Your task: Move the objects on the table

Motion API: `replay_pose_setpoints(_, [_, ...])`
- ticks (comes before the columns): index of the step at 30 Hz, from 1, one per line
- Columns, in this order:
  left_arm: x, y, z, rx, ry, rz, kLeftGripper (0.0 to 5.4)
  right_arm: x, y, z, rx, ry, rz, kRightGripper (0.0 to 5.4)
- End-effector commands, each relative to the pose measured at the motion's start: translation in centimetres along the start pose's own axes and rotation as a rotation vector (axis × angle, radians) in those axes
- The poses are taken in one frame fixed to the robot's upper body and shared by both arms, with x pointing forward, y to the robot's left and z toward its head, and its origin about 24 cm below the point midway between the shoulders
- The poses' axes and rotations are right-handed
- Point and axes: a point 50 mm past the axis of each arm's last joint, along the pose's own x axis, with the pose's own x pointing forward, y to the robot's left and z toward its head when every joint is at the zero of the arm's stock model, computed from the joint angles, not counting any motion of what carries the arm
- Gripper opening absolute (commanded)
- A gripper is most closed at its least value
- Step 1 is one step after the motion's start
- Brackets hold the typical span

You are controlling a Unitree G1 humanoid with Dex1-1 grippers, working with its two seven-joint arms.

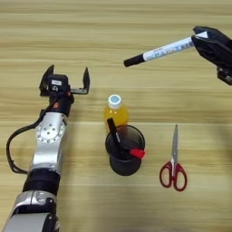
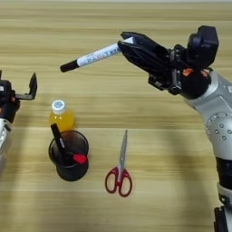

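My right gripper (image 2: pixel 129 45) is shut on the white marker (image 2: pixel 93 56), holding it in the air with its black cap pointing left, above and to the right of the pen cup. The black pen cup (image 1: pixel 124 150) stands on the table (image 1: pixel 113 27) with a black pen and a red-capped pen inside. Just behind it stands the orange drink bottle (image 1: pixel 114 111) with a white cap. My left gripper (image 1: pixel 67 81) is held open above the table to the left of the bottle, nothing between its fingers.
Red-handled scissors (image 1: pixel 173 165) lie on the table right of the cup, blades pointing away from me.
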Motion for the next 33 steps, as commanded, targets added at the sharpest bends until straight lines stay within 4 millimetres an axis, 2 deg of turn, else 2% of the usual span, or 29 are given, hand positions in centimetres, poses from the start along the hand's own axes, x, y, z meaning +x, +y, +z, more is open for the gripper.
replay_pose_setpoints(1, [0.1,0.0,0.3,0.003,-0.017,-0.010,5.40,-1.3,-0.7,-0.7,-0.019,0.020,-0.115,0.75])
replay_pose_setpoints(5, [0.1,-0.1,0.3,0.003,-0.017,-0.013,5.40,-2.8,-1.5,-1.8,-0.044,0.048,-0.240,0.75])
replay_pose_setpoints(12, [0.1,-0.2,0.2,0.005,-0.015,-0.016,5.40,-5.3,-4.4,-3.5,-0.141,0.136,-0.583,0.74])
replay_pose_setpoints(19, [0.1,-0.2,0.2,0.004,-0.015,-0.015,5.40,-6.6,-5.8,-4.9,-0.146,0.205,-0.772,0.74])
replay_pose_setpoints(26, [0.1,-0.2,0.2,0.004,-0.015,-0.016,5.40,-7.7,-4.8,-8.4,-0.047,0.297,-0.897,0.74])
replay_pose_setpoints(33, [0.1,-0.1,0.2,0.003,-0.015,-0.016,5.40,-8.3,-3.5,-10.3,0.006,0.349,-0.932,0.74])
